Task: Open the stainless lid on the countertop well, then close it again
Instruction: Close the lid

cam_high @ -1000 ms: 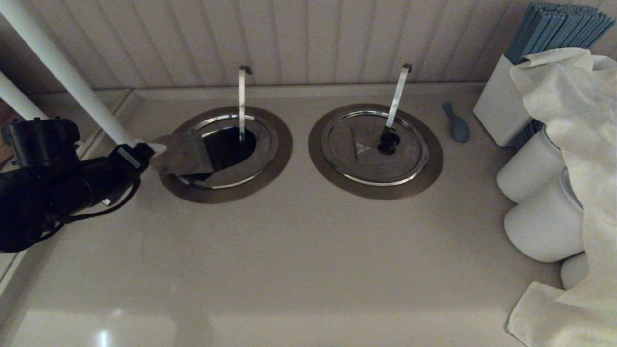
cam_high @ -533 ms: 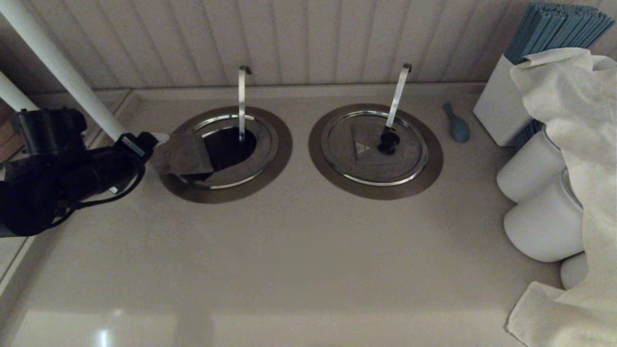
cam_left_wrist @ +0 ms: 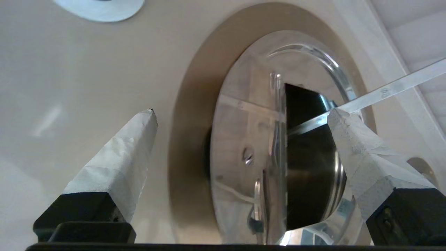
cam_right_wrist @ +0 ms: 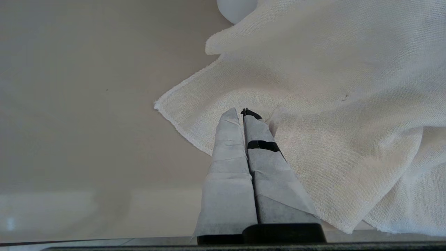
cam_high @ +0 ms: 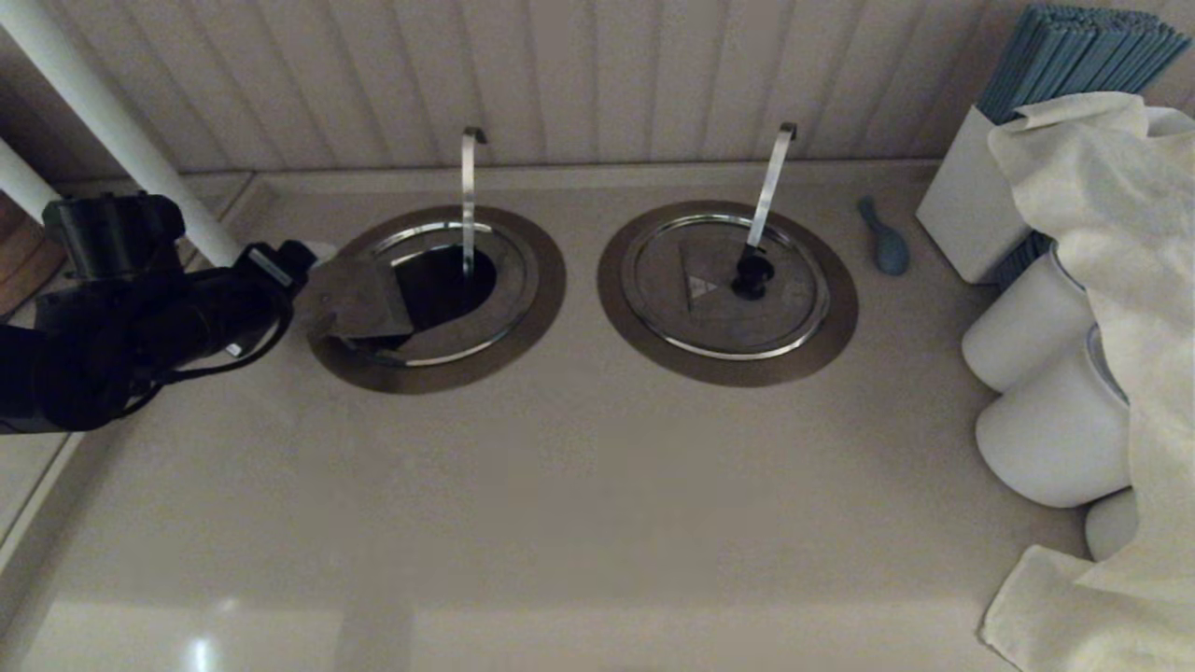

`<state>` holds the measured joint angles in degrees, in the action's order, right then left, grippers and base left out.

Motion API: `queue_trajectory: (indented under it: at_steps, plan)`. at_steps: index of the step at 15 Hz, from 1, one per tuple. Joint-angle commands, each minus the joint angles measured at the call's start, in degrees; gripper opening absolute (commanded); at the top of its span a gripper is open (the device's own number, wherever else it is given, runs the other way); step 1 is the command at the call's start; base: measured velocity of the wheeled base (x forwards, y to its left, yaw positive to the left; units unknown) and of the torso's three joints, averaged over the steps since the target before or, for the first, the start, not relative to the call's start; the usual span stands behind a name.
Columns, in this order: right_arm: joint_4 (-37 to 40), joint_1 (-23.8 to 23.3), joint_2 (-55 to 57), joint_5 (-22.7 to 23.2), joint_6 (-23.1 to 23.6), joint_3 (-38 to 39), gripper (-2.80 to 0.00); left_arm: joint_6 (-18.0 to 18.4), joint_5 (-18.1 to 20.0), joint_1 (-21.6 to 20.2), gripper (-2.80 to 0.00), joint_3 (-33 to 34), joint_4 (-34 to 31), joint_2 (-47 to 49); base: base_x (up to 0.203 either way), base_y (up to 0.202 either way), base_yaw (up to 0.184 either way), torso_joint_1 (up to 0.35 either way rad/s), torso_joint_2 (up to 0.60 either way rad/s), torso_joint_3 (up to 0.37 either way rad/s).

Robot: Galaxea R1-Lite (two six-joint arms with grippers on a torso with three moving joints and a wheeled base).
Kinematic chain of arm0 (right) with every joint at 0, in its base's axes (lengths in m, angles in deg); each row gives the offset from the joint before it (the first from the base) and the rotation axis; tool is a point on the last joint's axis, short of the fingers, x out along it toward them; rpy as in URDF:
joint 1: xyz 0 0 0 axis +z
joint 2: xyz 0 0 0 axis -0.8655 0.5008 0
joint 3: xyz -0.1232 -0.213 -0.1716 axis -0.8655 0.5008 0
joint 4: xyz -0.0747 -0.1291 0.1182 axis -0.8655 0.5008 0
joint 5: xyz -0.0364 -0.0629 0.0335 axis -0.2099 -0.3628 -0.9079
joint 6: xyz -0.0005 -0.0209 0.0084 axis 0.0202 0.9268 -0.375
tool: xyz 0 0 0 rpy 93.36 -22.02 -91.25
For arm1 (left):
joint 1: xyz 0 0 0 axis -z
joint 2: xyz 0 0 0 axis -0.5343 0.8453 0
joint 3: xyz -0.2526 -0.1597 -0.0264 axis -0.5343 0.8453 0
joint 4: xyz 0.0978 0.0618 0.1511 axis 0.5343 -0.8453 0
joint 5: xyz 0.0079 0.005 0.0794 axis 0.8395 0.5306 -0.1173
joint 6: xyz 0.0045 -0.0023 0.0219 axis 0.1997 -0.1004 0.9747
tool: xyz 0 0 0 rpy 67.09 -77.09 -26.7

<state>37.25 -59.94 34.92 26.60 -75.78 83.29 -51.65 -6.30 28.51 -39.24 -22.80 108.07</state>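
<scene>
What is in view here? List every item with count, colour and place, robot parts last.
stainless lid: 1, steel, left well, one half folded up toward the left.
countertop well: 1, dark hole in a brownish-steel collar, left of centre, partly uncovered.
ladle handle: 1, steel, hooked, rising from that well.
twin lid: 1, steel with black knob, shut flat on the right well.
slanted ladle handle: 1, steel, rising from the twin lid.
spoon: 1, blue-grey, right of the twin well.
white jars: at least 3, far right.
cloth: pale cream, draped over the jars.
blue sticks: bundle in a white box, back right.
left gripper: open, beside the raised lid half.
right gripper: shut, over the cloth.
</scene>
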Motion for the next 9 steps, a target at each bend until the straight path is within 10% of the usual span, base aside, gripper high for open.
queue_trajectory:
  at_steps: [1, 9]
  plan:
    - [0.0, 0.0, 0.06, 0.01, 0.0, 0.0, -2.8, -0.24, -0.07, 0.01, 0.0, -1.74, -0.47, 0.5, 0.0, 0.0, 0.0, 0.0, 0.0, 0.0]
    - [0.0, 0.0, 0.04, 0.01, 0.0, 0.05, -2.8, -0.24, -0.08, 0.98, 0.0, -6.05, -3.31, 0.61, 0.0, 0.0, 0.0, 0.0, 0.0, 0.0]
